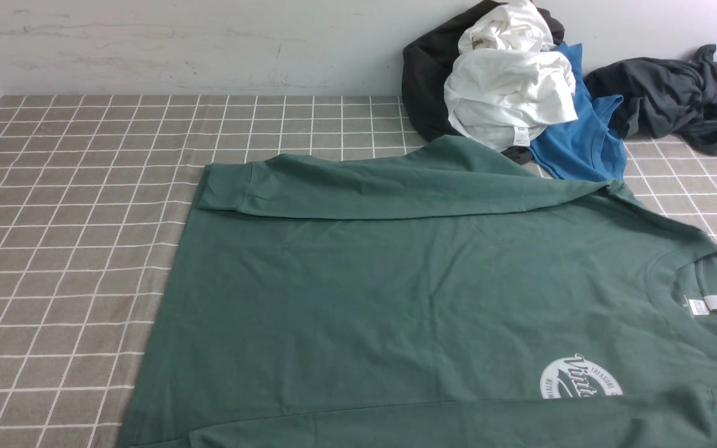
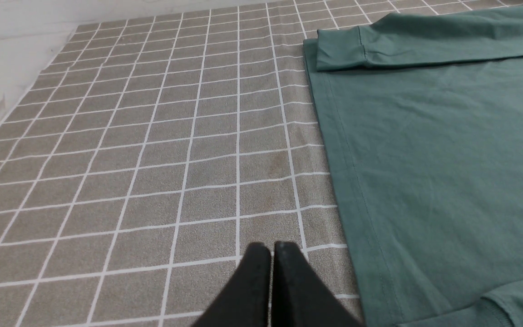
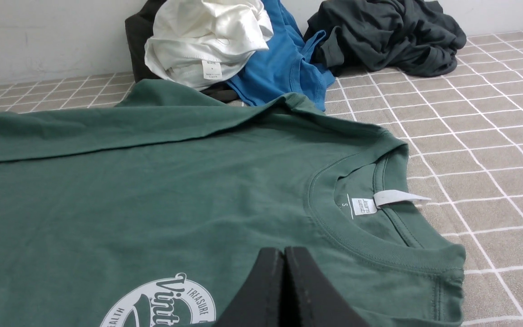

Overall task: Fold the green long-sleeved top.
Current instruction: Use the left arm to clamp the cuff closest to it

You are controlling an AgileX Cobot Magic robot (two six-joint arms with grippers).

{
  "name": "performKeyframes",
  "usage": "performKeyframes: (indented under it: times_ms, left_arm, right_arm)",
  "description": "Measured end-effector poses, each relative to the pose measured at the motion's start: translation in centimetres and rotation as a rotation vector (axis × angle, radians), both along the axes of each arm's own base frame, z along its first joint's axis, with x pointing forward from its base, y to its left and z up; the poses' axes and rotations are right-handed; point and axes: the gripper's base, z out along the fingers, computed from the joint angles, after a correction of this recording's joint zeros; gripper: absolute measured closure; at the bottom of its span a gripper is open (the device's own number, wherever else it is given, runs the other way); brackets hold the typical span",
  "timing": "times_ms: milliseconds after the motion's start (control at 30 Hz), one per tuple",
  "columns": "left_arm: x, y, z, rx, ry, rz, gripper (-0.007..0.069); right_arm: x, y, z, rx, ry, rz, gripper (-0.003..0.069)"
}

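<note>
Green long-sleeved top lies spread; left claw clenched empty over checked cloth, right claw clenched above it.

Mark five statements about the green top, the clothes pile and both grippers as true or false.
1. The green top lies spread out with its collar toward the robot's right. True.
2. One sleeve is folded across the body. True.
3. The left gripper is clamped on the top's hem. False: it is shut on nothing, over the checked tablecloth beside the hem.
4. The white garment lies under the blue tee. False: it sits on top of the pile, overlapping the tee.
5. The right gripper has its jaws open. False: they are shut, empty, by the chest logo.
</note>
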Motion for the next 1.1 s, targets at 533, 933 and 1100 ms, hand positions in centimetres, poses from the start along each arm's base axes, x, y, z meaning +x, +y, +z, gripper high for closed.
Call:
performKeyframes:
  times_ms: [533,933,1100]
  left_arm:
    - [-0.1,-2.1,0.9,-1.120,0.061,0.053,0.0631]
    - [-1.5,-2.5,7.8,-0.672,-0.122,-0.162,0.0631]
    - [-0.5,-2.7,11.6,-0.417,0.046,-0.192,0.0631]
  right_arm:
    - [-0.1,1.5,0.5,0.967,0.040,-0.004,0.0673]
    - [-0.1,1.2,2.7,0.614,-0.058,0.049,0.0673]
    - [1.4,1.2,7.5,0.409,-0.040,0.059,0.0673]
